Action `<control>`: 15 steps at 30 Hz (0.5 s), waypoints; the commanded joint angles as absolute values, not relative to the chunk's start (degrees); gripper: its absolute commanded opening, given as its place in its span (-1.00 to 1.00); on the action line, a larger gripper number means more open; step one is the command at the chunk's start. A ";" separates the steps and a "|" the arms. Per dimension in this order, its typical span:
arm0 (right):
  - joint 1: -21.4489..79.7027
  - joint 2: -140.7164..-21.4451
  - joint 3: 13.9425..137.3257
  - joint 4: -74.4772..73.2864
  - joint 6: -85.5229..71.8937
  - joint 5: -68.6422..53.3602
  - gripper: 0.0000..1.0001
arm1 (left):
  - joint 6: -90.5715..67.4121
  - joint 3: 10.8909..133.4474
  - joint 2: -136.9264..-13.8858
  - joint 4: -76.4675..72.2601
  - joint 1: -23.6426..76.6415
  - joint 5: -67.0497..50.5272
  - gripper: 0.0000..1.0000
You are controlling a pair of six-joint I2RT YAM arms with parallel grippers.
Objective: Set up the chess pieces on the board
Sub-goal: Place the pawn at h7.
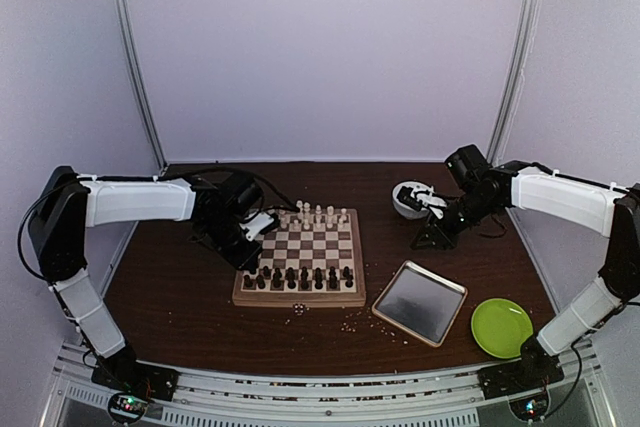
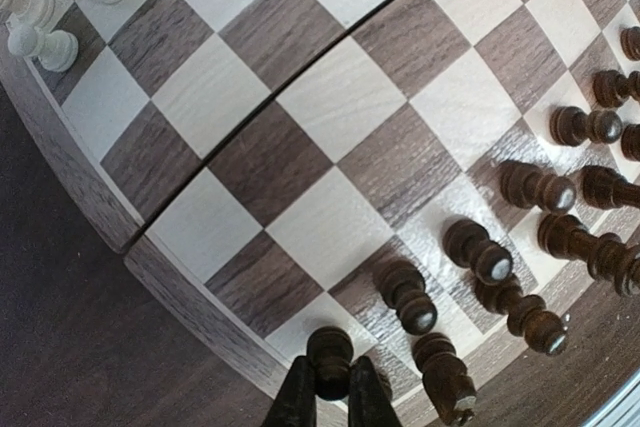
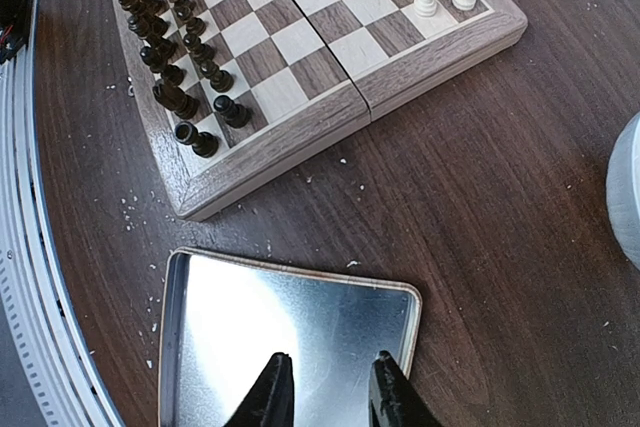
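The board (image 1: 305,247) lies mid-table, with cream chess pieces (image 1: 315,215) along its far side and dark chess pieces (image 1: 300,277) in two rows along its near side. My left gripper (image 1: 248,252) is at the board's left edge. In the left wrist view it (image 2: 330,387) is shut on a dark pawn (image 2: 330,352), upright over a cream edge square beside the other dark pieces (image 2: 480,257). I cannot tell whether the pawn touches the board (image 2: 300,127). My right gripper (image 1: 430,237) is open and empty, hovering over the metal tray (image 3: 290,337) in its wrist view (image 3: 328,392).
A shiny metal tray (image 1: 418,301) lies right of the board. A green plate (image 1: 501,327) sits at the near right and a white bowl (image 1: 410,199) at the far right. Pale crumbs (image 1: 350,322) are scattered in front of the board.
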State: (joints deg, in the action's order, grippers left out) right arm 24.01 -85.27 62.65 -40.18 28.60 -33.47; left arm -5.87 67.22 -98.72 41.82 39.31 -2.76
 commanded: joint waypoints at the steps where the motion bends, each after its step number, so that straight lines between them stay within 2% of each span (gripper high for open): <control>1: 23.73 -85.78 64.28 -40.78 29.27 -34.16 -0.47 | -5.27 66.54 -99.15 40.44 38.94 -2.51 -0.89; 6: 23.76 -85.96 64.36 -40.84 29.35 -34.32 -0.47 | -5.54 65.77 -99.09 40.47 38.88 -1.57 -0.84; 15: 23.69 -85.62 64.50 -40.91 29.15 -34.19 -0.47 | -6.01 66.20 -98.40 40.34 38.89 -1.23 -0.47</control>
State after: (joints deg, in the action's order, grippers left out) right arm 24.01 -85.62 62.76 -40.49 28.75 -33.54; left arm -5.89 66.11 -98.72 41.80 39.31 -2.02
